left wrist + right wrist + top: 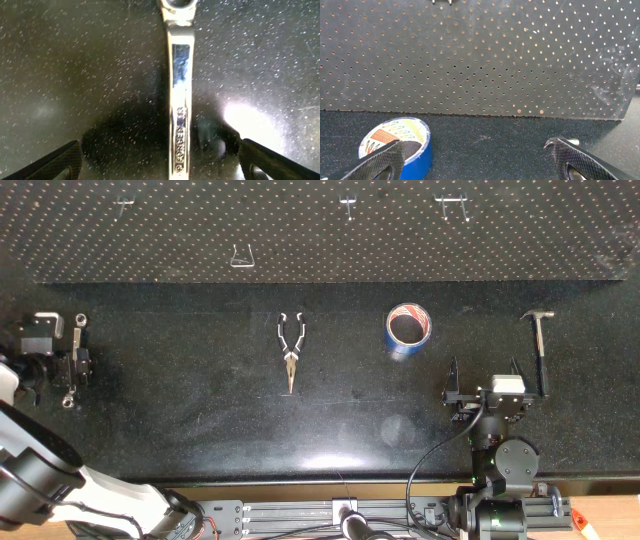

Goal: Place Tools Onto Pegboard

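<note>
A silver wrench (180, 100) lies flat on the black table, and my left gripper (159, 150) hovers low over it, open, with one finger on each side of the shaft. In the top view the wrench (73, 360) and the left gripper (74, 366) are at the far left. My right gripper (487, 377) is open near the right front, empty, facing the pegboard (480, 60). A blue tape roll (395, 142) lies ahead of it by one finger. Pliers (291, 350) lie mid-table, and a hammer (539, 340) lies just right of the right gripper.
The pegboard (320, 230) spans the back and carries wire hooks at the upper left (124, 202), centre left (241, 257), centre (348, 202) and right (452, 205). The tape roll (408, 328) sits between pliers and hammer. The table's front edge runs near the arm bases.
</note>
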